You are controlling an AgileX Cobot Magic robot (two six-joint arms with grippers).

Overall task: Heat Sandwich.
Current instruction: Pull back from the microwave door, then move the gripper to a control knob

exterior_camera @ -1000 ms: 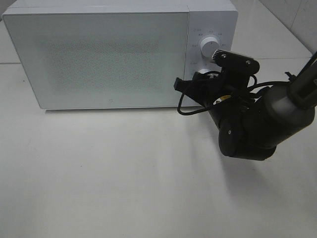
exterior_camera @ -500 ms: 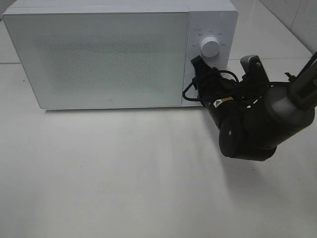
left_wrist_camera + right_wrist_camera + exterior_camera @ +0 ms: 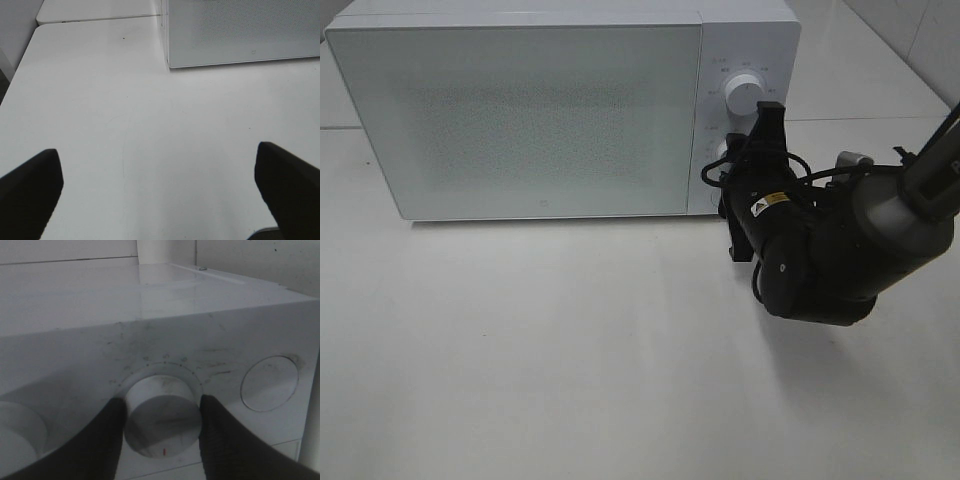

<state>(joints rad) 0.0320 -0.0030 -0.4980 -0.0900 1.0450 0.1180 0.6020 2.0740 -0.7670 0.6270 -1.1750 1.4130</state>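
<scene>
- Searching all three views for the sandwich: none to be seen, so nothing to report of its look; cannot tell whether it sits behind the shut door.
- Standing at the far side of the white table [image 3: 570, 350], a white microwave [image 3: 620, 15], long front turned towards the high camera.
- Closing off the whole inside, the door [image 3: 520, 115], a pale speckled panel that lets nothing show through.
- Running down the right end of the microwave, a white control strip [image 3: 745, 45] with an upper dial [image 3: 742, 93] ringed by small printed marks.
- Reaching in from the right of the high view, the dark, bulky right arm [image 3: 840, 255], covering the lower part of the control strip from that camera.
- Pinching the lower dial [image 3: 162, 425] with the right gripper [image 3: 161, 402]: jaws part-way closed, one dark finger pressed to each side of the round white dial.
- Marking that dial, a small red line at its rim and an arc of dots on the panel around it.
- Lying just beside the lower dial, a flat round button [image 3: 270, 382] set flush in the panel.
- Hovering over the table apart from the microwave, the left gripper [image 3: 159, 187], jaws spread wide, with only one lower corner of the microwave in its view.
</scene>
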